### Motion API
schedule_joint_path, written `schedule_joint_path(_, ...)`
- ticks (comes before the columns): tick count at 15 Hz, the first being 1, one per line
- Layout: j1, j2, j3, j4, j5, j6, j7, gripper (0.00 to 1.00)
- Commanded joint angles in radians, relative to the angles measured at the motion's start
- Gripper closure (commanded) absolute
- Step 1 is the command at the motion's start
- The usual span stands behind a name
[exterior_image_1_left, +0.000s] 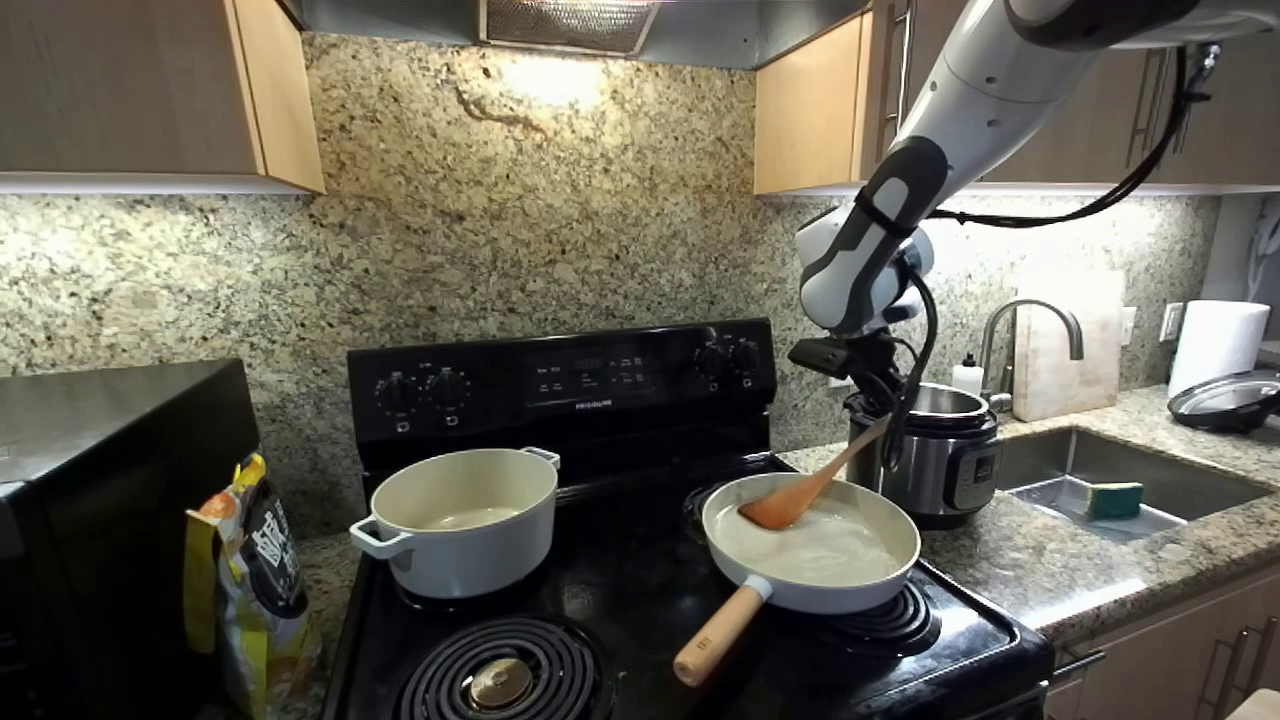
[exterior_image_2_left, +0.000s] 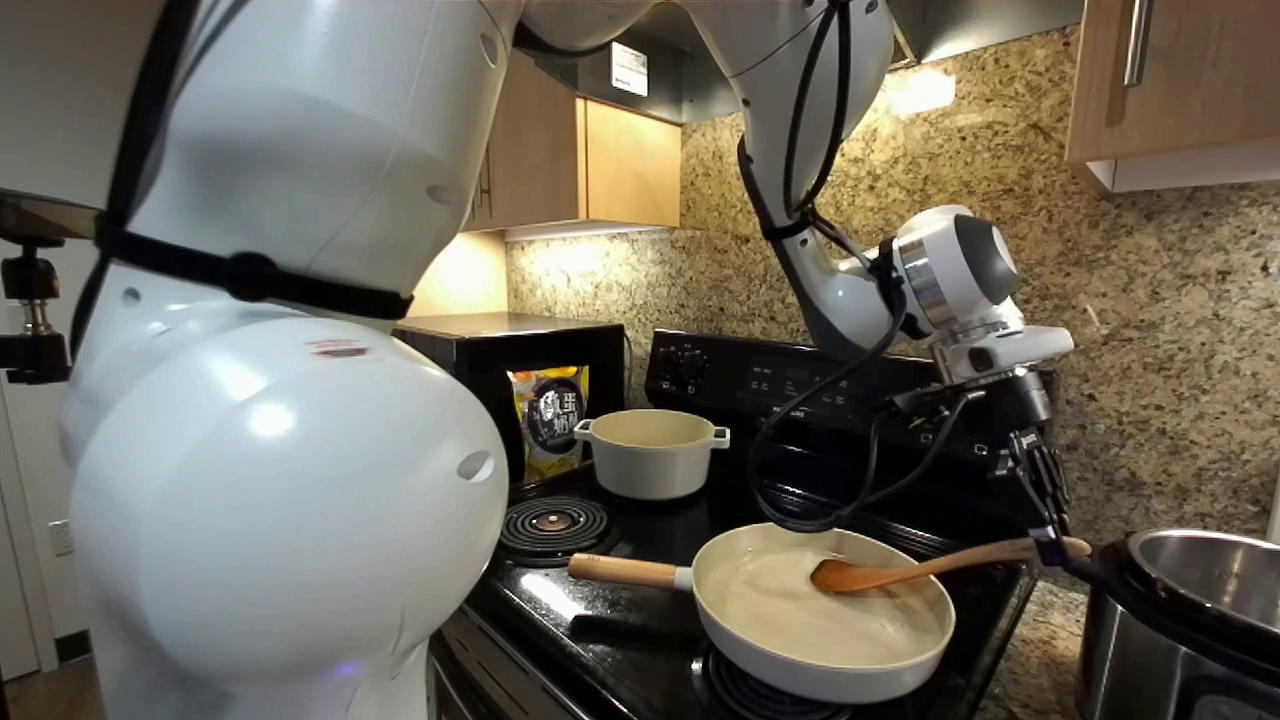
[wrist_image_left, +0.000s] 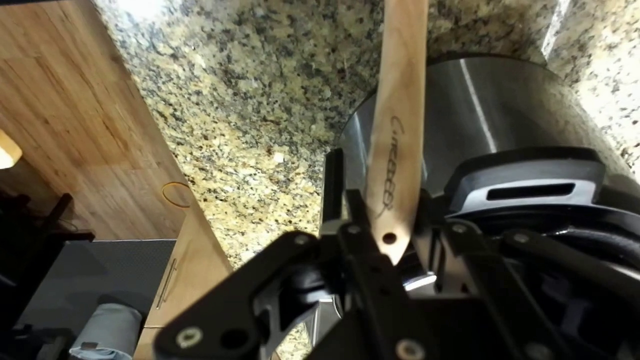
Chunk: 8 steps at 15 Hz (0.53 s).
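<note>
My gripper (wrist_image_left: 392, 210) is shut on the pale handle end of a wooden spatula (wrist_image_left: 400, 115), with one finger on each side of it. In an exterior view the spatula (exterior_image_1_left: 785, 505) slants down leftward, its darker orange-brown blade resting inside a cream frying pan (exterior_image_1_left: 840, 598). The pan's wooden handle (exterior_image_1_left: 722, 632) points toward the stove's front. A thin whitish layer covers part of the pan's floor; what it is I cannot tell. Beside the gripper (exterior_image_2_left: 1050, 545) stands a steel and black electric cooker (exterior_image_2_left: 1140, 640), lidless. Cables partly hide the fingers in an exterior view.
A white two-handled pot (exterior_image_1_left: 470, 555) sits on a rear burner, near a bare coil burner (exterior_image_1_left: 500, 680). A snack bag (exterior_image_1_left: 270, 570) leans by a black appliance (exterior_image_1_left: 120, 500). Past the cooker are a sink (exterior_image_1_left: 1200, 480) with a sponge (exterior_image_1_left: 1115, 500) and a cutting board (exterior_image_1_left: 1070, 350).
</note>
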Motion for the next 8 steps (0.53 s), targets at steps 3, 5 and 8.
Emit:
schedule_joint_path(3, 0.026, -0.069, 0.003, -0.128, -0.074, 0.04, 0.065, 0.89)
schedule_joint_path(5, 0.03, -0.091, 0.007, -0.176, -0.098, 0.058, 0.073, 0.89)
schedule_joint_path(8, 0.023, -0.14, 0.003, -0.259, -0.152, 0.094, 0.1, 0.89)
